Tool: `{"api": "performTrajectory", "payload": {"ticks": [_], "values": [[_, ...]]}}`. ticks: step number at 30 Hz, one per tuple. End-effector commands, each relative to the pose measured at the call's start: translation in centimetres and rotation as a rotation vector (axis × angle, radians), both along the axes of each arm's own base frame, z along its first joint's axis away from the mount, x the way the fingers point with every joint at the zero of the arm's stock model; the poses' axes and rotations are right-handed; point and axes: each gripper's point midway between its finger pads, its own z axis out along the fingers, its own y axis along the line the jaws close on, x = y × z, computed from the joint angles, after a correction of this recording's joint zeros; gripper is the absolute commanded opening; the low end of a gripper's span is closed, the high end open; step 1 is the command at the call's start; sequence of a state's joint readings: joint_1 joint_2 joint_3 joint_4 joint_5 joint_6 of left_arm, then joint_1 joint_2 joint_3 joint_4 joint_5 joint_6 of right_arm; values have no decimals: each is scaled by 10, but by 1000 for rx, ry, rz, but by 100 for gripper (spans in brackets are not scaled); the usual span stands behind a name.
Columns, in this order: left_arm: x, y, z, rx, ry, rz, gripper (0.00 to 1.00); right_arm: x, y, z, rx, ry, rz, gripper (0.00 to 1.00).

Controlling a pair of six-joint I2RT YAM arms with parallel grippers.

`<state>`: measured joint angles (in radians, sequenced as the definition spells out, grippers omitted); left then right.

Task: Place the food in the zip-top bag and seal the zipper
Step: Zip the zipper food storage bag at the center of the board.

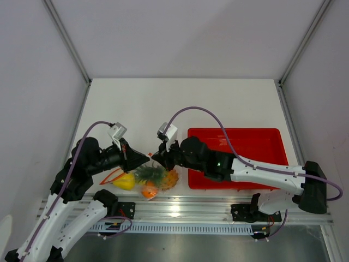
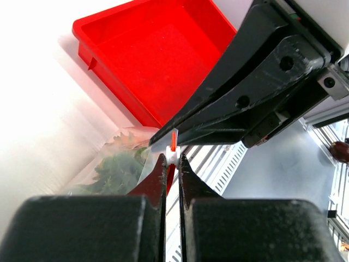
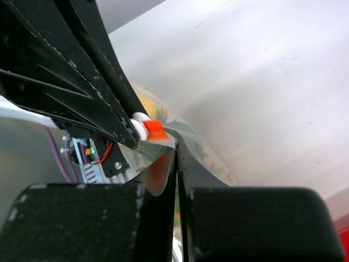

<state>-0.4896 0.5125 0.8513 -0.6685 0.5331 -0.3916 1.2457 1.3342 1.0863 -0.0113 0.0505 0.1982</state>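
The clear zip-top bag (image 1: 143, 180) hangs near the table's front edge, held up between my two grippers. Inside it I see the yellow lemon (image 1: 124, 181), the orange ball (image 1: 149, 191) and the pineapple (image 1: 165, 177) with its green crown (image 2: 120, 169). I cannot make out the green round fruit. My left gripper (image 1: 146, 158) is shut on the white slider (image 2: 172, 154) of the orange-red zipper (image 2: 174, 140). My right gripper (image 1: 156, 157) touches it tip to tip and is shut on the bag's top edge (image 3: 191, 143), beside the slider (image 3: 140, 124).
The red tray (image 1: 256, 147) lies to the right of the bag, with nothing in it; it also shows in the left wrist view (image 2: 158, 54). The aluminium rail (image 1: 191, 210) with the arm bases runs just in front of the bag.
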Motion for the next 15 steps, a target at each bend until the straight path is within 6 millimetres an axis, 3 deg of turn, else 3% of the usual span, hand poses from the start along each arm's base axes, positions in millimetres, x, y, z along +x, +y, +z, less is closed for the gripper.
{"api": "performTrajectory", "payload": {"ticks": [1, 8, 10, 11, 12, 13, 15], "values": [[-8, 4, 14, -12, -12, 6, 0, 28, -16, 25, 91, -70, -177, 0], [-10, 7, 11, -6, -21, 8, 1, 24, -19, 24, 122, -48, -141, 0], [-11, 7, 13, -6, -34, 4, 1, 2, -11, 23, 141, -11, 52, 0], [-11, 7, 15, -10, -43, 3, 0, 4, -12, 26, 162, -10, 97, 12], [-12, 7, 17, -13, -55, 0, 0, -13, -10, 23, 163, -7, 216, 24], [-12, 6, 19, -20, -66, -6, 1, -17, -11, 22, 159, -15, 249, 43], [-13, 6, 21, -24, -74, -12, 1, -26, -12, 20, 147, -41, 327, 55]]}}
